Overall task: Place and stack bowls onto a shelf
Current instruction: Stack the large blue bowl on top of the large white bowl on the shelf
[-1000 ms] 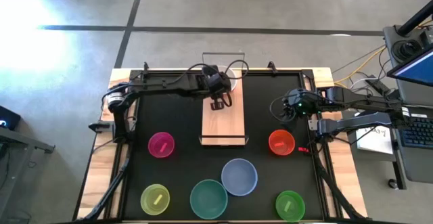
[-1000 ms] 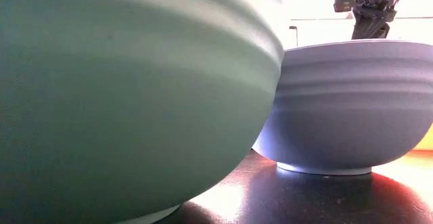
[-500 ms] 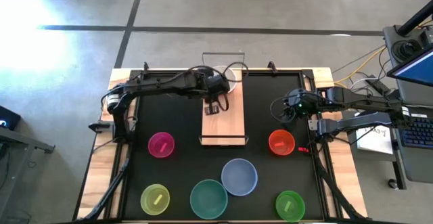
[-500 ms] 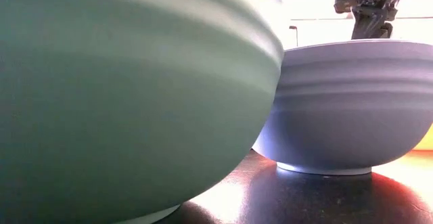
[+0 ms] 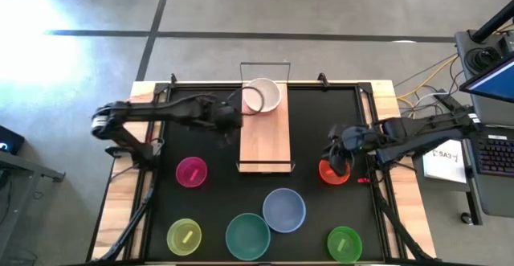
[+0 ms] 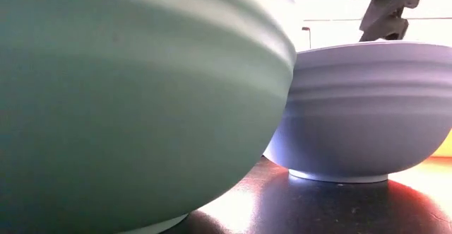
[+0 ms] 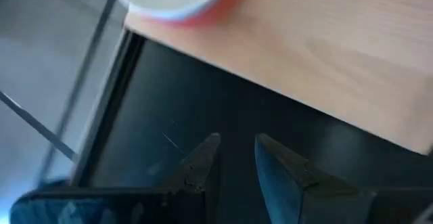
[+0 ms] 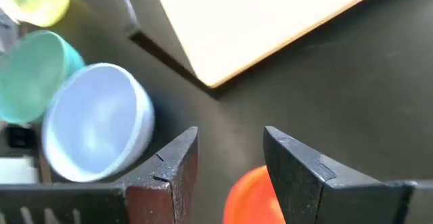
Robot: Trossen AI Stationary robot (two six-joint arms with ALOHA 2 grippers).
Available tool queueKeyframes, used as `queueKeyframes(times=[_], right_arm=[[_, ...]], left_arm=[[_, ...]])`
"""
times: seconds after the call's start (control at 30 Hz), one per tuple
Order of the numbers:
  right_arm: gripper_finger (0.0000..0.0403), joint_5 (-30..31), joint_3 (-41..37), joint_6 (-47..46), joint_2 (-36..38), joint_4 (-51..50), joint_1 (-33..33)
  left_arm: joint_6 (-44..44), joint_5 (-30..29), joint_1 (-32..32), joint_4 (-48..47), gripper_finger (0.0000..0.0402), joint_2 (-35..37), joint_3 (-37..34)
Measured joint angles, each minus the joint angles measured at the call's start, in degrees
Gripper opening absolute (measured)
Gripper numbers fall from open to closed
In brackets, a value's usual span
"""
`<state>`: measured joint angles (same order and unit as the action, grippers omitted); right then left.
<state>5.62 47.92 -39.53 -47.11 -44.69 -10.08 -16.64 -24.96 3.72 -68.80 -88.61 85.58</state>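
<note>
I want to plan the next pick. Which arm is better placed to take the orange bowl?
The right arm, probably. Its end effector is open right at the orange bowl, while the left end effector is across the shelf, beside its left edge.

No readable text, label or number anywhere, except the writing on the white card beside the keyboard.

Two slender black jointed arms, left arm [image 5: 161, 112] with a silver cylindrical joint at its 9 o'clock end, right arm [image 5: 418, 131] trailed by looping black cables, each wrist bearing two dark, flat, wedge-shaped fingers [image 8: 298, 166] with squared edges, matte finish.
</note>
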Motion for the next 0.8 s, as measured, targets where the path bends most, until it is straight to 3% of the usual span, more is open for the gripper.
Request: queueKeyframes(times=[0.27,0.57,0.8], right_arm=[[0.0155,2.4,-4.5,-18.6,-8.4,9.3,-7.4],[0.0154,1.4,-4.4,-33.1,-21.3,23.5,-13.7],[0.0153,0.4,-0.9,-37.5,-28.7,27.7,-17.2]], left_arm=[[-12.4,4.8,-6.6,1.4,0.0075,9.3,-10.1],[-21.6,5.0,-15.2,2.1,0.0075,16.5,-16.8],[-25.8,2.4,-21.3,2.7,0.0075,19.3,-20.4]])
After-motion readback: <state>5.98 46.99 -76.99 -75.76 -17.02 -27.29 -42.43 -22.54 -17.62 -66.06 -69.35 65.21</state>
